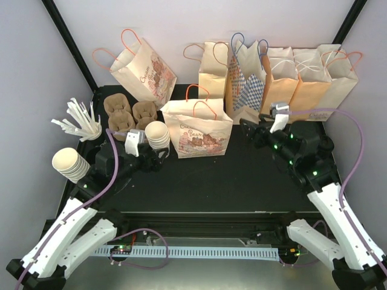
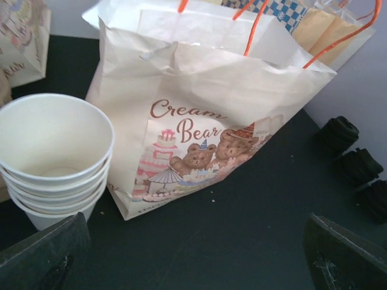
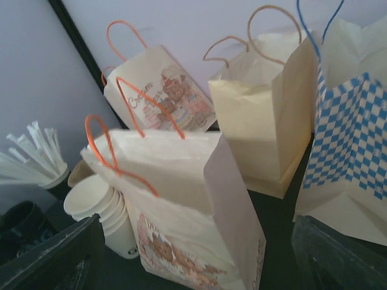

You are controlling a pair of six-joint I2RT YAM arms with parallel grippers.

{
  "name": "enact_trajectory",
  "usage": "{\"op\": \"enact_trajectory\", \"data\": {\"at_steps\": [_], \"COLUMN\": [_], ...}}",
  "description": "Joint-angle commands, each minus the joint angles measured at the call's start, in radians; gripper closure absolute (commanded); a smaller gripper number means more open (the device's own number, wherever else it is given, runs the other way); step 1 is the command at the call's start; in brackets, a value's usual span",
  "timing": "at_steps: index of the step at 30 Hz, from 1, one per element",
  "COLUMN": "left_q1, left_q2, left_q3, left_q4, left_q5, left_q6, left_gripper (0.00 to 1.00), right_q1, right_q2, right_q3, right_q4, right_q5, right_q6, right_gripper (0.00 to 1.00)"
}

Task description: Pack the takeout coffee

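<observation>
My left gripper (image 2: 193,257) is wide and empty by the stacked cups (image 2: 54,151). My right gripper (image 3: 196,260) is wide too, just right of the bear bag (image 3: 181,181), which stands open for packing. I see no lidded coffee; maybe it's inside.

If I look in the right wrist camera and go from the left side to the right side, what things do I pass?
White straws → stack of white cups → near Cream Bear bag → plain cream bag → blue checked bag. The far Cream Bear bag overlaps others, so it is left out.
</observation>
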Motion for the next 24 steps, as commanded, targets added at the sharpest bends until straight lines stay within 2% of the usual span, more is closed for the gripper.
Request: {"op": "enact_trajectory", "data": {"at_steps": [1, 4, 8, 13, 16, 19, 21, 24], "left_q1": [-0.007, -0.003, -0.001, 0.009, 0.008, 0.010, 0.011, 0.012], "left_q2": [-0.005, 0.058, 0.197, 0.321, 0.411, 0.500, 0.552, 0.615], "left_q3": [0.074, 0.169, 0.328, 0.426, 0.475, 0.545, 0.583, 0.639], "left_q4": [-0.053, -0.129, -0.217, -0.145, -0.060, -0.015, 0.007, 0.055], "left_q5": [-0.086, -0.126, -0.222, -0.322, -0.320, -0.288, -0.236, -0.217], "left_q6": [0.088, 0.157, 0.232, 0.333, 0.434, 0.533, 0.618, 0.659], "left_gripper": [0.01, 0.01, 0.01, 0.01, 0.01, 0.01, 0.06, 0.07], "right_q1": [0.005, 0.004, 0.007, 0.005, 0.011, 0.046, 0.073, 0.092], "right_q2": [0.122, 0.223, 0.301, 0.358, 0.375, 0.378, 0.372, 0.381], "right_q3": [0.168, 0.258, 0.335, 0.386, 0.394, 0.408, 0.396, 0.371], "right_q4": [-0.173, -0.237, -0.251, -0.210, -0.126, -0.072, -0.033, 0.019], "right_q5": [0.088, 0.075, -0.044, -0.114, -0.239, -0.270, -0.250, -0.301], "right_q6": [0.063, 0.070, 0.082, 0.253, 0.292, 0.217, 0.109, -0.047], "right_gripper": [0.13, 0.16, 0.19, 0.23, 0.23, 0.23, 0.22, 0.21]}}
